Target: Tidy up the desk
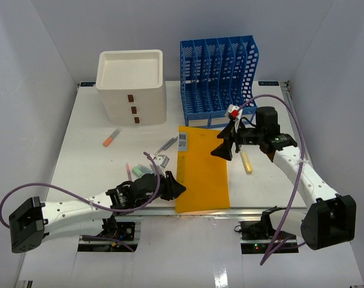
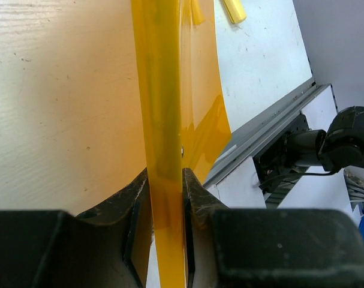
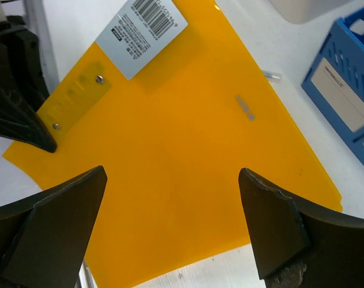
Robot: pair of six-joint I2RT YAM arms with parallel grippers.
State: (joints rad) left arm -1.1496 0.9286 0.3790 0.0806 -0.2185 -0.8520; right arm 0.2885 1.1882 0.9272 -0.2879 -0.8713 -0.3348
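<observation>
The left gripper (image 1: 174,188) pinches the left edge of the yellow folder (image 1: 202,174), which is held up off the desk (image 1: 86,162) with its near end over the front rail. The right gripper (image 1: 225,146) hangs over the folder's far right part, jaws spread wide with nothing between them. At the back stand a drawer box (image 1: 132,87) and a blue rack (image 1: 220,78), and a yellow marker (image 1: 246,162) lies just right of the folder.

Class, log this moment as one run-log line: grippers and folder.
left gripper: shut on folder edge | right gripper: open above folder | folder: held above desk, far end by rack
</observation>
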